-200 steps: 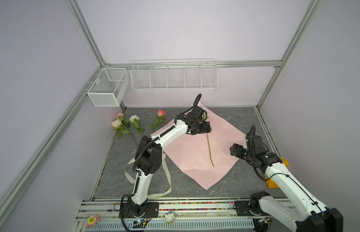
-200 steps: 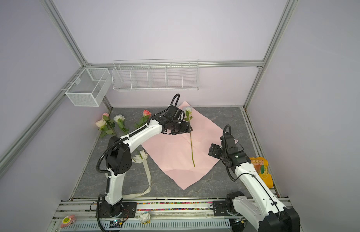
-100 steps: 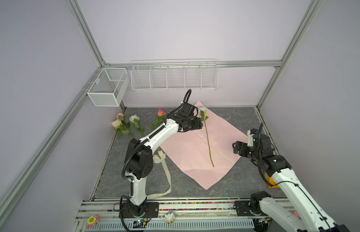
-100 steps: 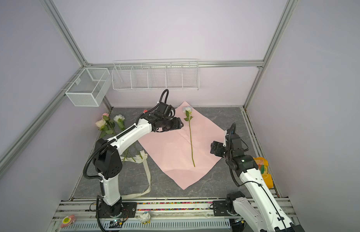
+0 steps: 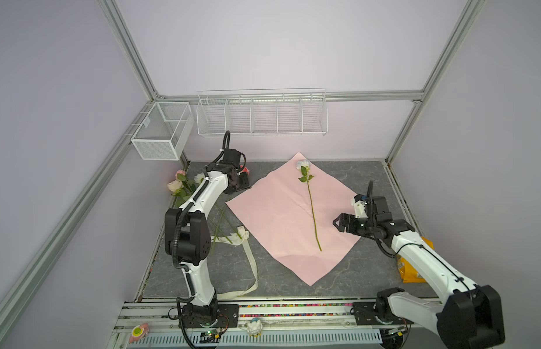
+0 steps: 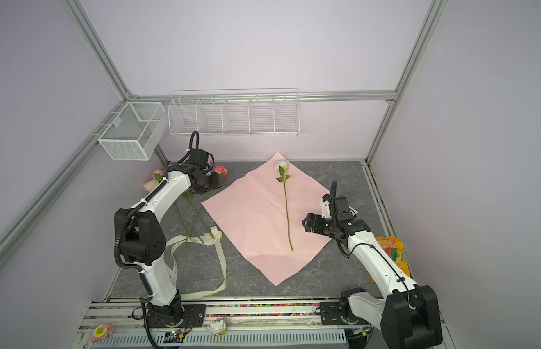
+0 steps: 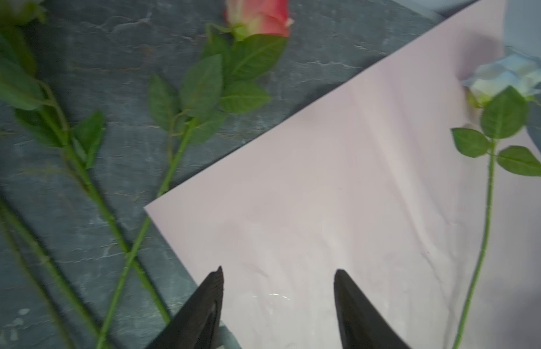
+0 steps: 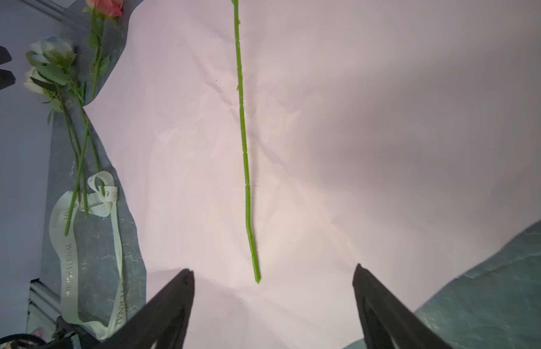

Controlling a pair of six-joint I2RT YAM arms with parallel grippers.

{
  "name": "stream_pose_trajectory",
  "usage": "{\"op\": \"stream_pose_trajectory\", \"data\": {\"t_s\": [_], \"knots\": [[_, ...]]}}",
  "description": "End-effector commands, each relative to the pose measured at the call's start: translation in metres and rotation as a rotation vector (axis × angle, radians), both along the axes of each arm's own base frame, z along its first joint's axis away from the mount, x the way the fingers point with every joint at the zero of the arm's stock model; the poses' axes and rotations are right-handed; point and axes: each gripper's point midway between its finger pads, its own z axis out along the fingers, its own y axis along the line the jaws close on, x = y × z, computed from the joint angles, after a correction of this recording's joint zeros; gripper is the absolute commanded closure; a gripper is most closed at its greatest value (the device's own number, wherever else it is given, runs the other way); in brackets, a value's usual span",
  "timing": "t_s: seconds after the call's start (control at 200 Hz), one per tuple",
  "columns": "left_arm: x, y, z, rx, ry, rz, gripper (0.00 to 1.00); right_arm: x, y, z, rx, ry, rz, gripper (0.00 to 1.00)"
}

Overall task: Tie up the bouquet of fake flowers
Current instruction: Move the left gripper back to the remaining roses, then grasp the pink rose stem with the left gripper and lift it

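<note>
Because the wrapping must go round the stems before any knot is possible, the pink paper [image 5: 272, 217] lies flat as a diamond on the grey table [image 5: 369, 178], one corner pointing far and one near. The pale blue rose [image 5: 311, 205] lies along that diagonal, its head at the far corner, likely so that the side corners can fold over it.

The other flowers are not gathered yet. The coral rose [image 7: 257, 18] lies on the table just beside the paper's far-left edge. The cream and pink roses [image 5: 176, 185] lie further left by the wall, their stems reaching toward the cream ribbon [image 8: 68, 256], which loops untied on the near-left table.

The left gripper [image 7: 278, 269] hangs over the paper near its left corner, beside the coral rose, with its jaws parted and nothing between them. I judge it is lining up for that flower. The right gripper [image 8: 273, 268] hovers over the paper's right side, close to the stem's near end. Its jaws are spread wide and empty, probably ready to steady the stem or the sheet.
</note>
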Motion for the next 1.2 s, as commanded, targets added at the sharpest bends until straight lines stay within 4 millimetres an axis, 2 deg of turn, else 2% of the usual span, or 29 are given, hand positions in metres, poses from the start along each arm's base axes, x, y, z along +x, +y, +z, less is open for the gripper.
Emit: {"op": "stream_pose_trajectory", "data": {"t_s": [0.0, 0.13, 0.205, 0.27, 0.385, 0.4, 0.485, 0.595, 0.725, 0.945, 1.05, 1.195], "knots": [[-0.01, 0.038, -0.031, 0.13, 0.129, -0.021, 0.45, 0.008, 0.023, 0.015, 0.095, -0.014, 0.062, 0.15], [-0.006, 0.069, -0.043, 0.215, 0.193, -0.014, 0.47, 0.011, 0.031, 0.01, 0.093, 0.005, 0.077, 0.15], [-0.011, 0.069, -0.055, 0.214, 0.251, -0.062, 0.46, 0.012, 0.036, 0.009, 0.088, 0.012, 0.088, 0.15], [-0.018, 0.078, -0.064, 0.257, 0.308, -0.05, 0.57, 0.013, 0.039, 0.008, 0.085, 0.021, 0.099, 0.15], [-0.031, 0.085, -0.076, 0.259, 0.337, -0.045, 0.56, 0.01, 0.044, -0.001, 0.074, 0.058, 0.113, 0.15], [-0.033, 0.086, -0.077, 0.25, 0.345, -0.046, 0.56, 0.016, 0.046, 0.008, 0.078, 0.037, 0.113, 0.15], [-0.04, 0.094, -0.079, 0.247, 0.366, -0.03, 0.56, 0.021, 0.049, 0.007, 0.078, 0.042, 0.119, 0.15], [-0.053, 0.097, -0.085, 0.243, 0.408, -0.049, 0.56, 0.024, 0.055, 0.004, 0.077, 0.06, 0.139, 0.16], [-0.067, 0.094, -0.101, 0.215, 0.466, -0.081, 0.58, 0.026, 0.06, 0.001, 0.07, 0.073, 0.156, 0.17], [-0.07, 0.093, -0.111, 0.21, 0.495, -0.103, 0.65, 0.028, 0.063, -0.002, 0.064, 0.08, 0.161, 0.17], [-0.075, 0.094, -0.116, 0.219, 0.522, -0.121, 0.73, 0.028, 0.063, -0.006, 0.056, 0.088, 0.161, 0.17], [-0.083, 0.096, -0.12, 0.237, 0.551, -0.15, 0.77, 0.027, 0.062, -0.008, 0.048, 0.093, 0.16, 0.17]]}}
